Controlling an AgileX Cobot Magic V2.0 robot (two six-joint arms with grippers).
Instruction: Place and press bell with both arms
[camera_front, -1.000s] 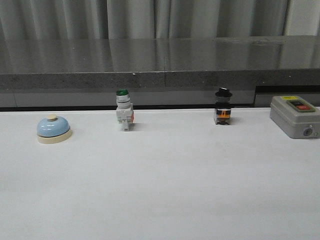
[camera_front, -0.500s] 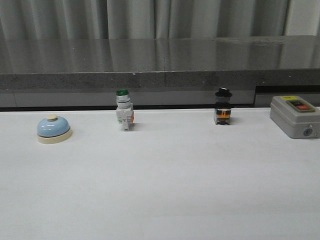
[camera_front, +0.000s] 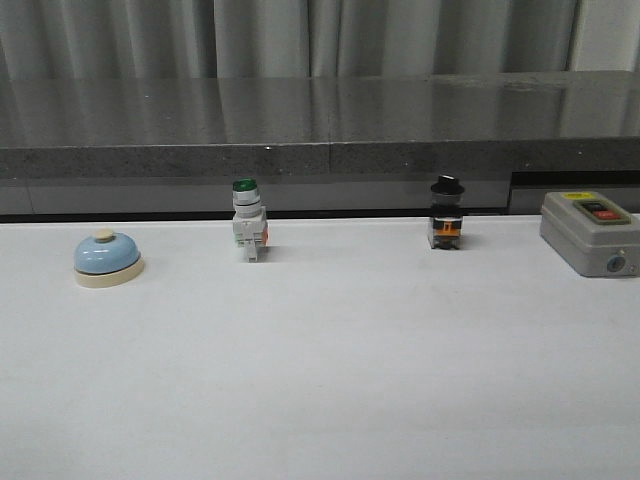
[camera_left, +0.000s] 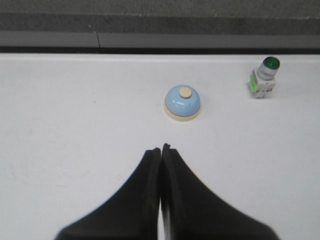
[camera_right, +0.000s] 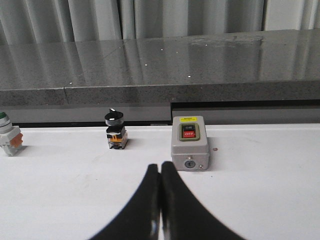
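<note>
Bell (camera_front: 106, 258): upright at far left of white table (camera_front: 330, 380), apart from green-capped switch (camera_front: 248, 233). Left gripper (camera_left: 160, 150): fingers pressed together, empty, near bell. Right gripper (camera_right: 160, 167): fingers together, empty, near grey box (camera_right: 189, 142).

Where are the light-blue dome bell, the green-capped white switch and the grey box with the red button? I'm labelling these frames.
light-blue dome bell (camera_left: 183, 101), left wrist view, on its glossy dome.
green-capped white switch (camera_front: 248, 222), front view, on its white body.
grey box with red button (camera_right: 190, 144), right wrist view, on its front face.
</note>
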